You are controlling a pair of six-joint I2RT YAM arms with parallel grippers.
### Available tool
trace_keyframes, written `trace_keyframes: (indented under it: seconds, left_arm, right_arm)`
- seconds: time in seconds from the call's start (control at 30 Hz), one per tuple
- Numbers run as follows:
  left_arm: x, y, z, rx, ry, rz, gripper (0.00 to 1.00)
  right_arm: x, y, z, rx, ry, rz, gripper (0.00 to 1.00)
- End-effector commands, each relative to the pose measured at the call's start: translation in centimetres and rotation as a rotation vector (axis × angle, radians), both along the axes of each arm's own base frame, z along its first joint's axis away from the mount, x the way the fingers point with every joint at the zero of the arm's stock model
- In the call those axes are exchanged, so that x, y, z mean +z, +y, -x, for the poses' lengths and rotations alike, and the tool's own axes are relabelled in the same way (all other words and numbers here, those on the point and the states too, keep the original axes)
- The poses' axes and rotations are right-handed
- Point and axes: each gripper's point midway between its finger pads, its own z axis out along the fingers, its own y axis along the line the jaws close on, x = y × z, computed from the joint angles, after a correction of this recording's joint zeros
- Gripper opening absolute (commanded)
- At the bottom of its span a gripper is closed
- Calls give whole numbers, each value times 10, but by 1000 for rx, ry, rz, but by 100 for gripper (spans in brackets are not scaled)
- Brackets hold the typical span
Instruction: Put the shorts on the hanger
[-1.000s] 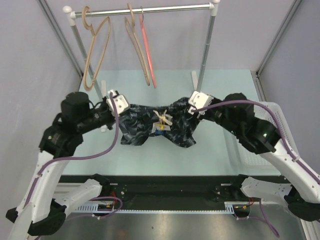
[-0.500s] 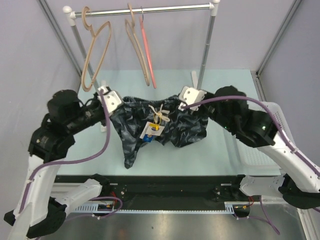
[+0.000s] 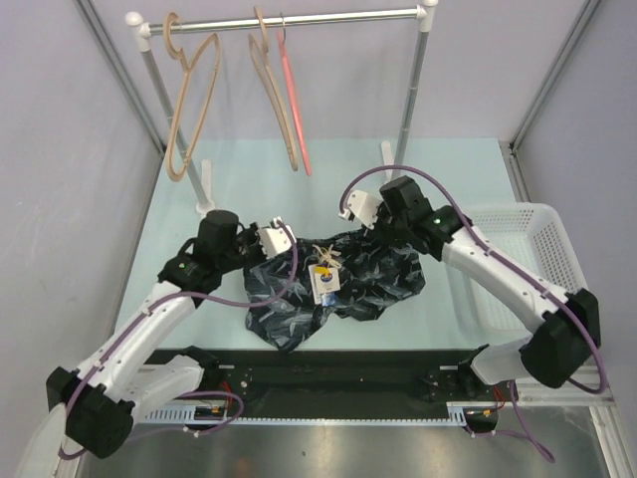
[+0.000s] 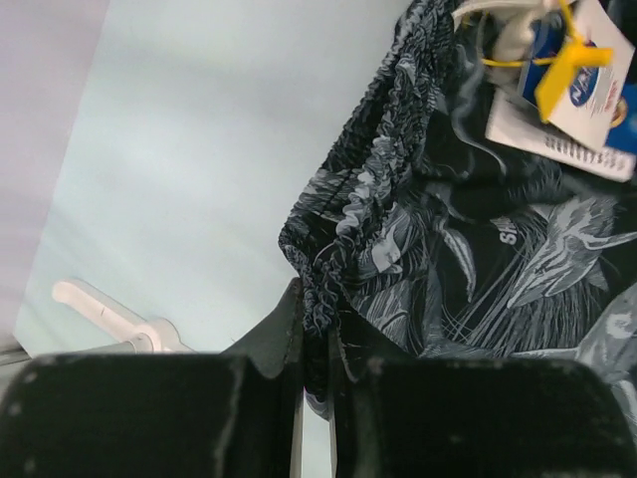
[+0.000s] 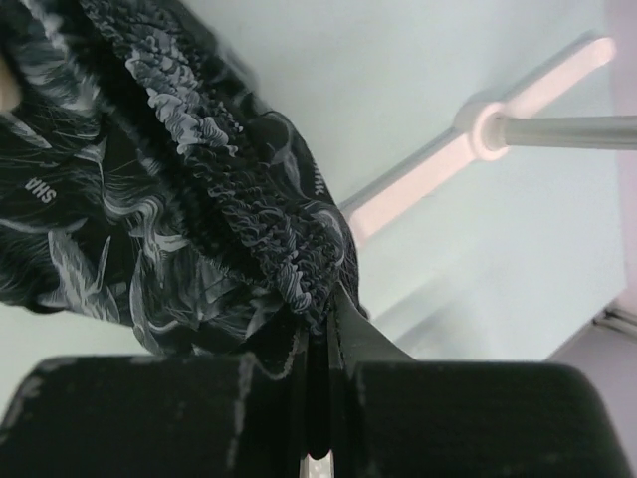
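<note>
A: Step in hand?
B: Transport. The left gripper (image 3: 289, 243) and right gripper (image 3: 369, 225) each clamp the shorts (image 3: 373, 277) at the waistband (image 4: 350, 194); the garment hangs between them.
A: Next move?
B: Lower the shorts onto the table and let go.

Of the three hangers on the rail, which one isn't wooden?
The thin pink-red hanger, hanging rightmost on the rail. The middle hanger and the left hanger are both tan wood.

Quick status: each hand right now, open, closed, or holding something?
Left hand: closed, pinching the shorts by the waistband.
Right hand: closed, pinching the waistband's other end.
</note>
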Motion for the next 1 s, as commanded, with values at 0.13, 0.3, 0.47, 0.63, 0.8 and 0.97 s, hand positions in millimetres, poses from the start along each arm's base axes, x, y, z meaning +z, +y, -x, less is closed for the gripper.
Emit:
trace_keyframes:
  seconds: [0.13, 0.3, 0.47, 0.63, 0.8, 0.97]
  left_arm:
    - [-63, 2, 2, -179, -210, -187, 11]
    - [-113, 17, 60, -317, -85, -271, 58]
    - [-131, 30, 104, -362, 118, -280, 72]
    - [-115, 23, 110, -288, 213, -188, 72]
    - [-79, 4, 110, -250, 251, -45, 73]
    - [-22, -14, 106, -213, 216, 129, 81]
  right_arm:
    - [-67, 21, 11, 53, 46, 7, 0]
    - [-103, 18, 40, 108, 97, 63, 0]
    - [-117, 13, 56, 121, 150, 79, 2]
    - [-109, 8, 61, 113, 155, 63, 15]
    - [-88, -2, 68, 86, 192, -30, 71]
    - [-17, -3, 81, 70, 131, -217, 88]
